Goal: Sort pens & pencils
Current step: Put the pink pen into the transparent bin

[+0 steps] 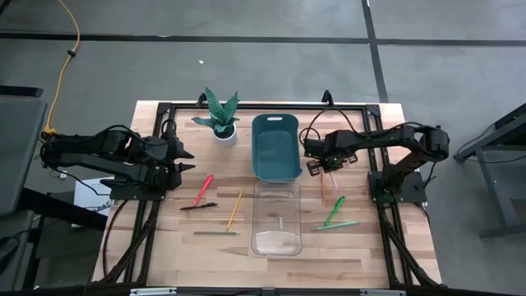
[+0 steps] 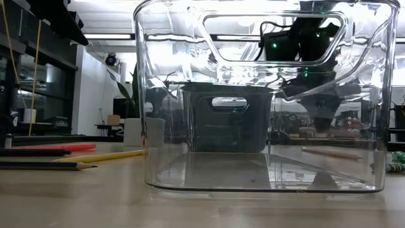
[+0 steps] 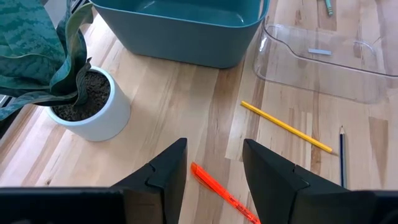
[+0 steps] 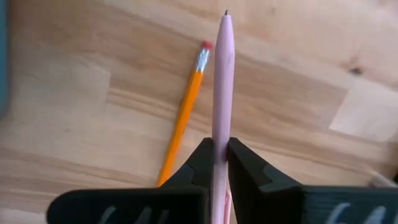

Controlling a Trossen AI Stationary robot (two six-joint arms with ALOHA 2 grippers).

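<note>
Because the right gripper (image 4: 219,163) has its fingers pinched on the pink pen (image 4: 222,81) near one end, the pen sticks out ahead of it, lifted clear of the wood, and the orange pencil (image 4: 183,115) lies on the table just beside and below it, untouched. This grip sits right of the teal bin (image 1: 275,146), near its right wall, so I judge that bin the likeliest drop for the pen; the short hop left looks unobstructed. Just nearer than the teal bin stands the clear bin (image 1: 276,219). Two green pens (image 1: 335,212) lie on bare wood right of the clear bin. Over on the left, the left gripper (image 3: 212,163) waits with fingers partly open above the red pen (image 3: 224,194), with a yellow pencil (image 3: 286,127), a black pen (image 1: 198,206) and a grey pencil (image 1: 215,233) nearby. A potted plant (image 1: 220,117) crowds the far left side of the teal bin.
</note>
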